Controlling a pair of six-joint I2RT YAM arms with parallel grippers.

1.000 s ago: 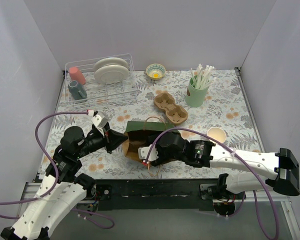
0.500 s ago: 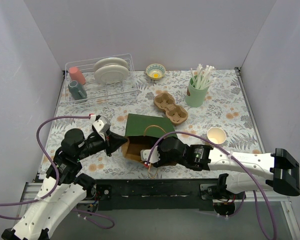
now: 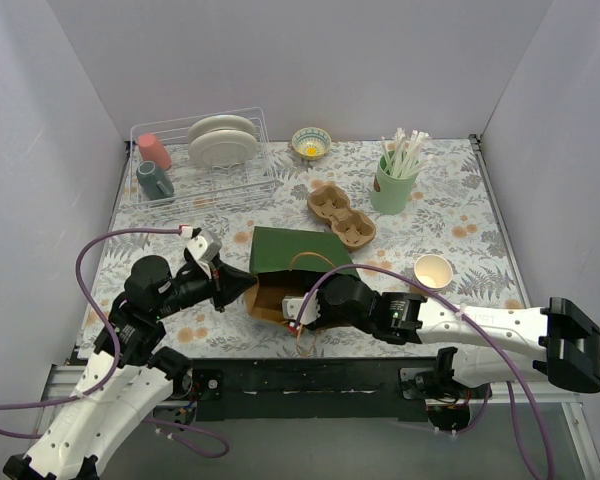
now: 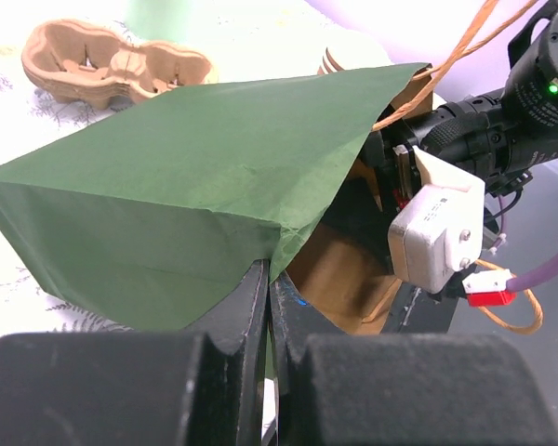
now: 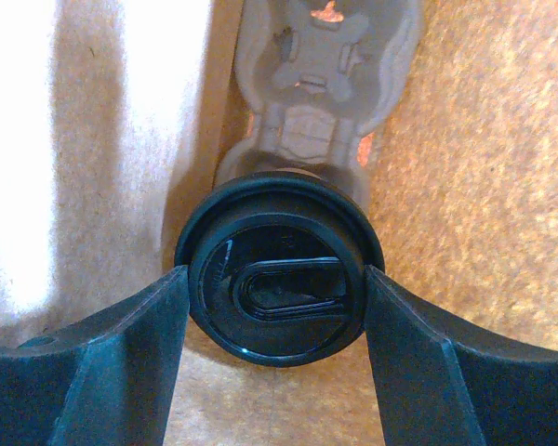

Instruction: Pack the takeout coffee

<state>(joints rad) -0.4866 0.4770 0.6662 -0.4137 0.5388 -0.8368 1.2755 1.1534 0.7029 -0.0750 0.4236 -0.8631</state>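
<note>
The takeout coffee (image 5: pixel 277 269) shows in the right wrist view as a round black lid on a brown cup, inside the brown interior of the green paper bag (image 3: pixel 295 250). My right gripper (image 5: pixel 275 288) is shut on it, one finger on each side of the lid. From above, the right gripper's fingers are hidden in the bag's mouth and only its wrist (image 3: pixel 332 300) shows. My left gripper (image 4: pixel 268 279) is shut on the green bag's edge (image 4: pixel 288 237) and holds the mouth open. It also shows in the top view (image 3: pixel 242 287).
A moulded cardboard cup carrier (image 3: pixel 341 214) lies behind the bag. A lidless tan cup (image 3: pixel 433 269) stands to the right. A green holder with straws (image 3: pixel 395 180), a small bowl (image 3: pixel 311 143) and a dish rack (image 3: pixel 205 160) stand at the back. A grey moulded shape (image 5: pixel 321 84) lies deeper in the bag.
The left gripper has stayed at the bag's edge, and more of the green side shows. The right wrist has shifted slightly at the bag's mouth.
</note>
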